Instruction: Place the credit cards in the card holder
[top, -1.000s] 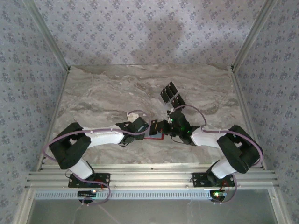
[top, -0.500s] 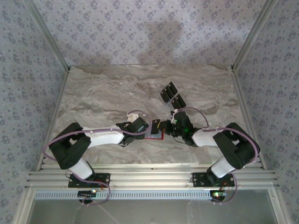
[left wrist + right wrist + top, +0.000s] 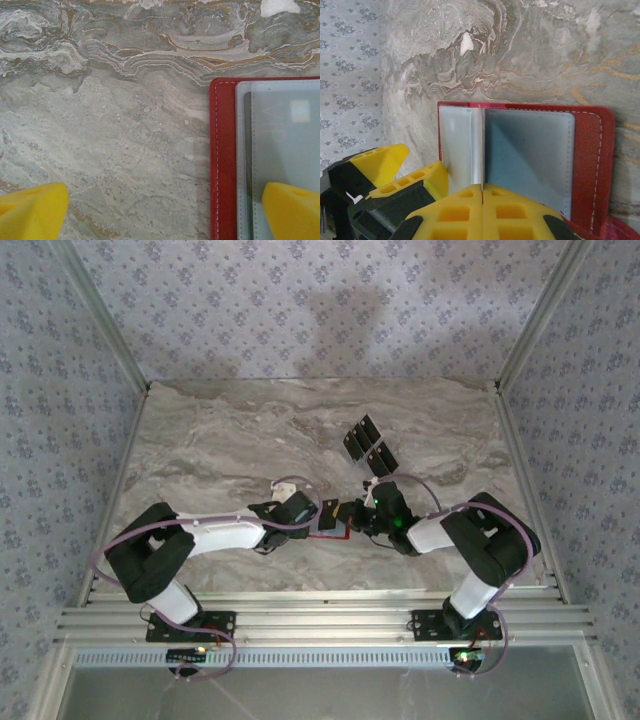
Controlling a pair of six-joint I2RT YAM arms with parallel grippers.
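Note:
The card holder [image 3: 328, 532] lies open on the marble between both grippers, with its red border [image 3: 222, 160] and pale grey-blue inside [image 3: 530, 155] showing. My right gripper [image 3: 347, 512] [image 3: 482, 192] is shut on a credit card [image 3: 482, 145], which is seen edge-on standing over the holder's middle. My left gripper [image 3: 305, 520] [image 3: 160, 215] is open. One of its fingertips [image 3: 292, 210] rests on the holder's pale inside and the other [image 3: 30, 210] is over bare table. More black credit cards [image 3: 368, 445] lie farther back on the table.
The marble tabletop [image 3: 230, 440] is ringed by metal rails and patterned walls [image 3: 320, 300]. The loose cards lie just behind the right arm [image 3: 480, 540]. The left arm [image 3: 160, 550] stretches in from the near left.
The right arm's elbow has swung inward to the left while its gripper stays at the holder with the card. The left arm has not moved.

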